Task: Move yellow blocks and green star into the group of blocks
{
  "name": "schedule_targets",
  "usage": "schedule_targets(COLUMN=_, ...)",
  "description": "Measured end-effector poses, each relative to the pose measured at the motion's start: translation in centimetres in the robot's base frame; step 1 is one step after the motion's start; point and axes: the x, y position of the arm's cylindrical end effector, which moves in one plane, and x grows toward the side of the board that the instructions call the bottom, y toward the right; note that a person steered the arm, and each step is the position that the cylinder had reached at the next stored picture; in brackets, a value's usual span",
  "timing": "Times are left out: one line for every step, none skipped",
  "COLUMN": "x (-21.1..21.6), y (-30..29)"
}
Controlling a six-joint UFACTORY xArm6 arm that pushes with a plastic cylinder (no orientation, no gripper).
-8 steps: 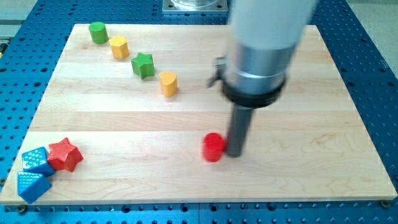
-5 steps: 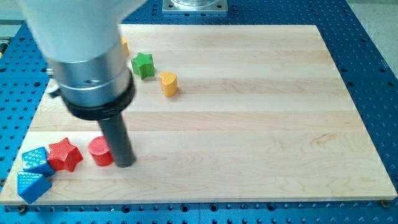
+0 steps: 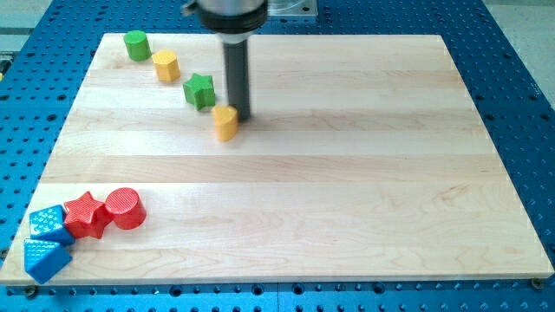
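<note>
Hand there is none: the arm ends in a rod, and my tip is set on the tabletop, touching the upper right edge of a yellow block. Just to the tip's left the green star is seen, further up-left a yellow hexagonal block and a green cylinder. Far down-left, a red cylinder, red star and two blue blocks are grouped.

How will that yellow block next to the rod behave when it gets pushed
The yellow block looks squat and flat-bottomed, so it will probably slide rather than tip. My tip meets its upper-right edge, off-centre, so it may turn as it goes. The wooden board looks smooth, so likely little drag.
</note>
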Motion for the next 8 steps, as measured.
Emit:
schedule_targets(x=4.7, y=-3.6)
schedule_targets(x=7.5, y=-6.3)
schedule_targets(x=9.3, y=-9.0)
schedule_targets(x=10.6, y=-9.6)
schedule_targets(x=5.0, y=-2.2)
schedule_targets(x=-4.9, y=4.1)
schedule_targets(x=-8.8, y=1.1)
schedule_targets(x=-5.3, y=-4.5)
